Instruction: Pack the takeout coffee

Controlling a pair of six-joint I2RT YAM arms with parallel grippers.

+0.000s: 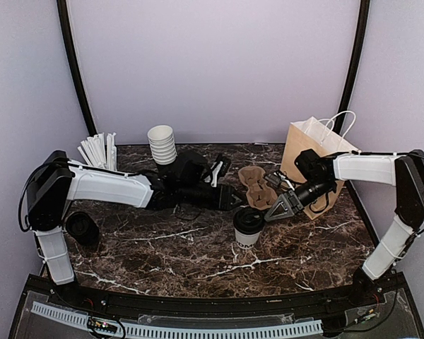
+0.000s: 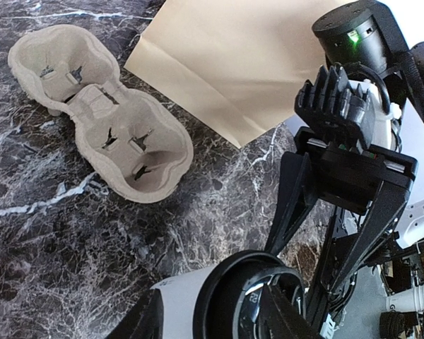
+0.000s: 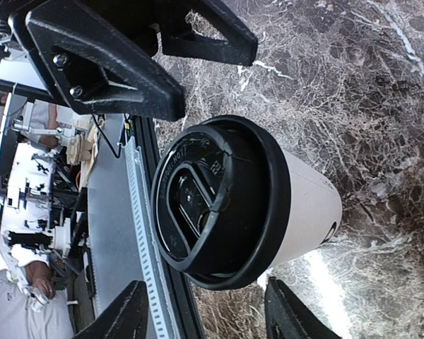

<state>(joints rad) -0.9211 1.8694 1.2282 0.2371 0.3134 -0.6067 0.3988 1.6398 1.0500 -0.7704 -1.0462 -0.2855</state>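
Note:
One takeout coffee (image 1: 248, 226), a white paper cup with a black lid, stands upright on the marble table between my two grippers. My left gripper (image 1: 233, 200) is open just behind and left of it. In the left wrist view the cup (image 2: 198, 296) sits low between the open fingers (image 2: 131, 323). My right gripper (image 1: 275, 210) is open just right of the cup. In the right wrist view the lid (image 3: 219, 201) fills the middle, ahead of the spread fingers (image 3: 120, 318). The brown paper bag (image 1: 312, 161) stands at the back right.
An empty two-slot pulp cup carrier (image 1: 254, 185) lies behind the cup, also seen in the left wrist view (image 2: 106, 120). A stack of lidless white cups (image 1: 162, 145) and a cup of white sticks (image 1: 99, 152) stand at the back left. A dark round object (image 1: 83, 227) sits by the left arm.

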